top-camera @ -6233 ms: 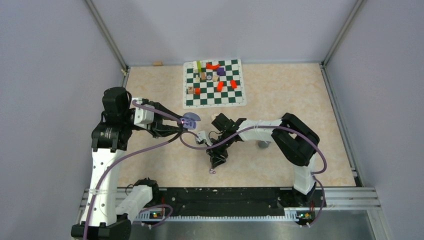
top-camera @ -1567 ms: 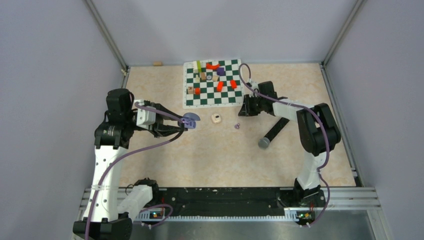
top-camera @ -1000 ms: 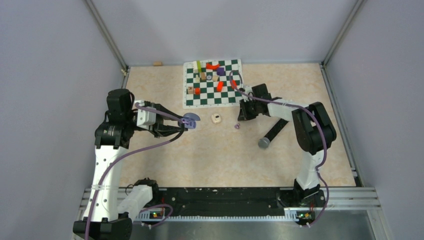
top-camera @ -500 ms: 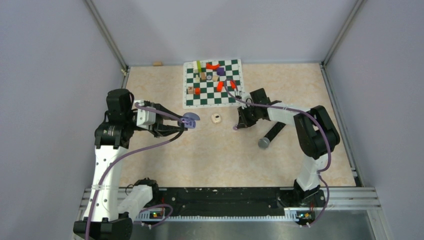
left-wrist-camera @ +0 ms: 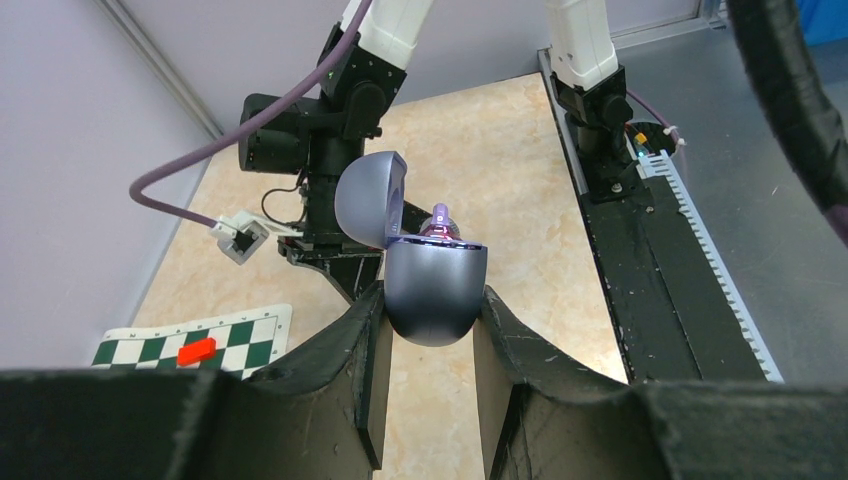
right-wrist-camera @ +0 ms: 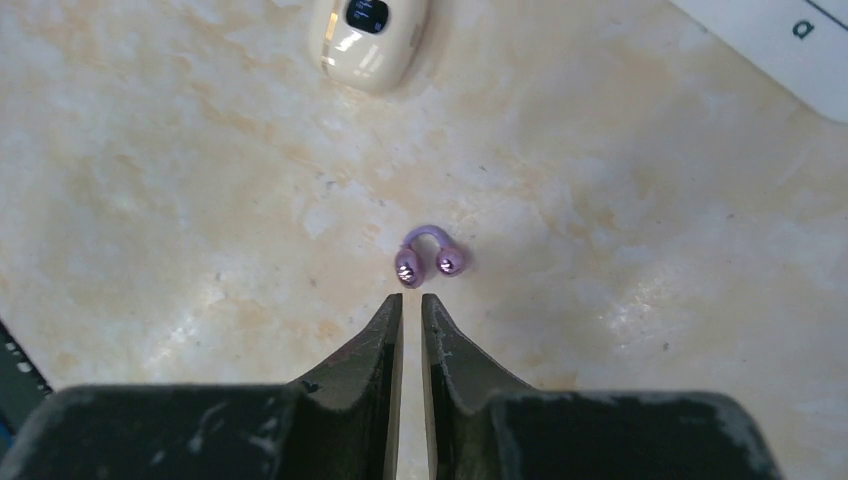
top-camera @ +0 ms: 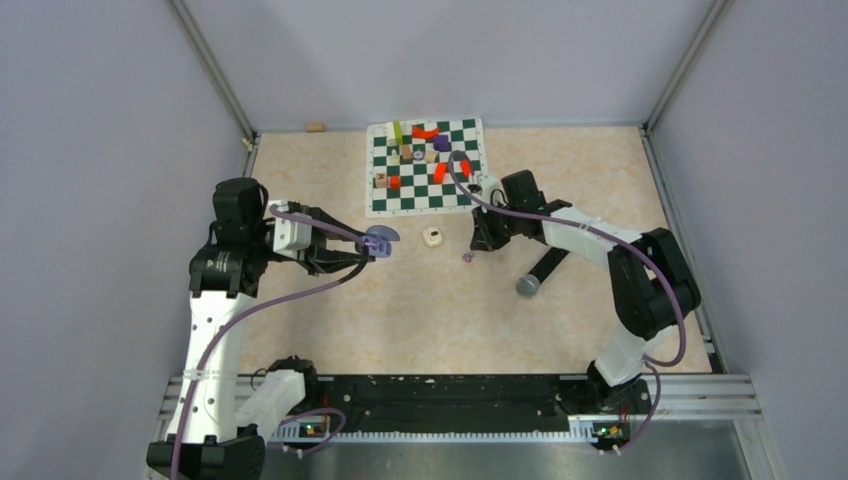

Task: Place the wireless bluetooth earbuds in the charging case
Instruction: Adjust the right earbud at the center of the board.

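Note:
My left gripper (top-camera: 372,248) is shut on the open grey-blue charging case (top-camera: 380,240) and holds it above the table. In the left wrist view the case (left-wrist-camera: 435,290) sits between my fingertips, lid up, with one purple earbud (left-wrist-camera: 440,222) seated in it. A second purple earbud (top-camera: 467,257) lies on the table mid-field. My right gripper (top-camera: 476,243) hovers just beside it. In the right wrist view the jaws (right-wrist-camera: 411,300) stand almost together and empty, with the earbud (right-wrist-camera: 430,255) just beyond the tips.
A small beige device (top-camera: 432,237) lies left of the earbud and also shows in the right wrist view (right-wrist-camera: 370,40). A black microphone (top-camera: 543,270) lies to the right. A chessboard (top-camera: 428,190) with coloured blocks is at the back. Walls enclose the table.
My right gripper has moved back and slightly right from the near part of the table to the earbud on the table. The left arm and the case have held still.

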Motion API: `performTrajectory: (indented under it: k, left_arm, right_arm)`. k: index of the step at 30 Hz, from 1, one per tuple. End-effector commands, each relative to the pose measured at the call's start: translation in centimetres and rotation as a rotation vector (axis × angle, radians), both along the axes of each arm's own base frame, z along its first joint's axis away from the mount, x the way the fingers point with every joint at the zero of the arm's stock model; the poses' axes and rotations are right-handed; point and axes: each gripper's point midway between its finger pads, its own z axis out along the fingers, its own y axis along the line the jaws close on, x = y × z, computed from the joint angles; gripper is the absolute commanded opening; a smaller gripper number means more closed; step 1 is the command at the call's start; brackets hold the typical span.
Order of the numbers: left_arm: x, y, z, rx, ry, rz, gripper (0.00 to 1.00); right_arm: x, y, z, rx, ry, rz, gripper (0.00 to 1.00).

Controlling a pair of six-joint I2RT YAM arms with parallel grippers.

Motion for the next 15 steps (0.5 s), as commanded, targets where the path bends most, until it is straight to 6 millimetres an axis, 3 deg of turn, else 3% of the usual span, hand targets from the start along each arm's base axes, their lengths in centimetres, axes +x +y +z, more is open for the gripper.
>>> performTrajectory:
  k: [1, 7, 15]
  left_arm:
    - [-2.1, -0.2, 1.3, -0.069, -0.021, -0.112, 0.0]
    - [-2.1, -0.2, 1.4, -0.069, -0.02, -0.111, 0.0]
    - [-2.2, -0.2, 1.3, -0.069, -0.022, -0.112, 0.0]
  right_arm:
    - [-1.5, 3.3, 4.0, 0.157, -0.006, 0.113, 0.13]
    - [-3.3, 4.5, 0.6, 0.12, 0.066, 0.157, 0.15]
    - [-1.2, 3.6, -1.4, 0.027, 0.026, 0.081, 0.15]
